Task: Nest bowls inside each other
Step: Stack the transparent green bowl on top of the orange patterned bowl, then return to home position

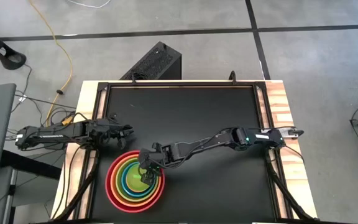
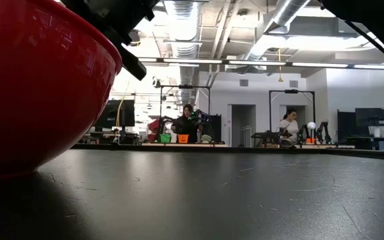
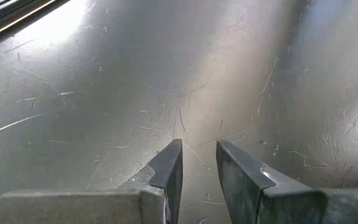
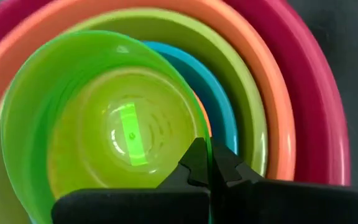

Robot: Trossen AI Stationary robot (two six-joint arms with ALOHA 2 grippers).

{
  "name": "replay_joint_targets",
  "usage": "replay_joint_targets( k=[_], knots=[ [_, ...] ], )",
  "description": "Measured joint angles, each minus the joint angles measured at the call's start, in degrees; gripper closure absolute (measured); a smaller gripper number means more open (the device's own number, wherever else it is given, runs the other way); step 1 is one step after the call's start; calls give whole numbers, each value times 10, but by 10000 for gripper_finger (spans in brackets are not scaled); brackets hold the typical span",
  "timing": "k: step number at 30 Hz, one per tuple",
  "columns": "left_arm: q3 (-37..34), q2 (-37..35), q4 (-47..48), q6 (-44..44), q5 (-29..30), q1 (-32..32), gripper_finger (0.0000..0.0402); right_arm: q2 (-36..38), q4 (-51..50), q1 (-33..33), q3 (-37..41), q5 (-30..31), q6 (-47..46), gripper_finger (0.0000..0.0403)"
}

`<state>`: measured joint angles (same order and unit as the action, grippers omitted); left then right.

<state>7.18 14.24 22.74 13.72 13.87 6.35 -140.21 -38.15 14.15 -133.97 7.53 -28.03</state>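
Observation:
Near the table's front left stands a stack of nested bowls (image 1: 135, 180): red-pink (image 4: 316, 93) outermost, then orange (image 4: 272, 106), lime green (image 4: 253, 124) and blue (image 4: 225, 112). Over the stack's middle is the smallest bright green bowl (image 4: 104, 124), with my right gripper (image 4: 209, 163) shut on it; in the high view that gripper (image 1: 146, 169) reaches in from the right. My left gripper (image 3: 199, 155) stands open over bare table at the left edge (image 1: 126, 132). The low view shows the red-pink bowl's wall (image 2: 32, 87) close up. My right gripper pinches the bright green bowl's rim (image 4: 205, 140), one finger inside the bowl and one outside. The fingers slant down from the table's right side. The bowl is tilted inside the blue bowl's opening; whether its underside rests on the stack, I cannot tell.
The black table top (image 1: 197, 112) lies bare to the far side and right of the stack. A raised frame (image 1: 263, 106) runs along the table's edges. Beyond the table, people sit at distant benches (image 2: 189, 123).

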Motion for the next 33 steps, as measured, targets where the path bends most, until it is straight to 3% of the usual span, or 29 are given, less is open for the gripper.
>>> replay_joint_targets(
  k=[6, 15, 22, 33],
  knots=[
    [0, 0, 0, 0, 0, 0, 315, -1, -5, 0, 0, -3, 1, 385],
    [0, 0, 0, 0, 0, 0, 315, -1, 0, 1, 0, -4, 18, 306],
    [0, 0, 0, 0, 0, 0, 315, 35, -36, 0, -9, -49, 37, 253],
    [0, 0, 0, 0, 0, 0, 315, 166, -213, -1, -9, -22, 188, 259]
  ],
)
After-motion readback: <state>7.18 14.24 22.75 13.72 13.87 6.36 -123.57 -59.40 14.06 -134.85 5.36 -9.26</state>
